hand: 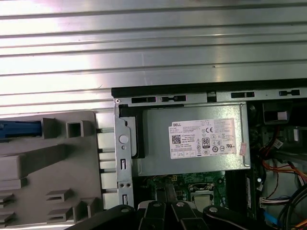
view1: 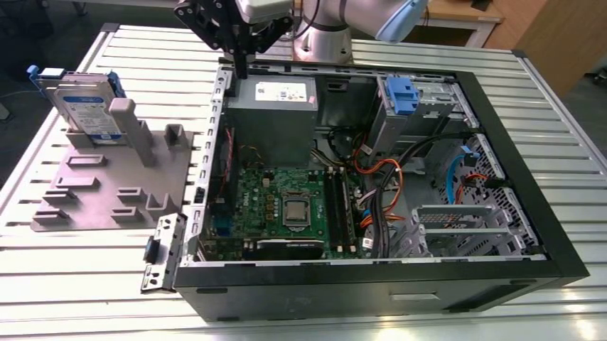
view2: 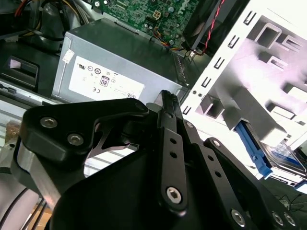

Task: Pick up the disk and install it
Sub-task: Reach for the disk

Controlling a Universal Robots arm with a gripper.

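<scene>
The disk (view1: 84, 108) is silver-grey with a white-and-blue label and blue side rails. It stands on edge, tilted, against an upright peg (view1: 127, 128) on the grey plate (view1: 175, 168).

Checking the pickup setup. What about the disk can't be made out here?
Exterior view: an upright peg of the grey plate hides part of the disk and its label.
Second wrist view: the plate's pegs and the picture edge hide most of the disk.
First wrist view: the edge cuts off the disk past one blue rail end.
Exterior view: the top edge cuts off the hand's upper part.

one disk (view1: 84, 110), one plate (view1: 114, 174), one computer case (view1: 379, 284)
</scene>
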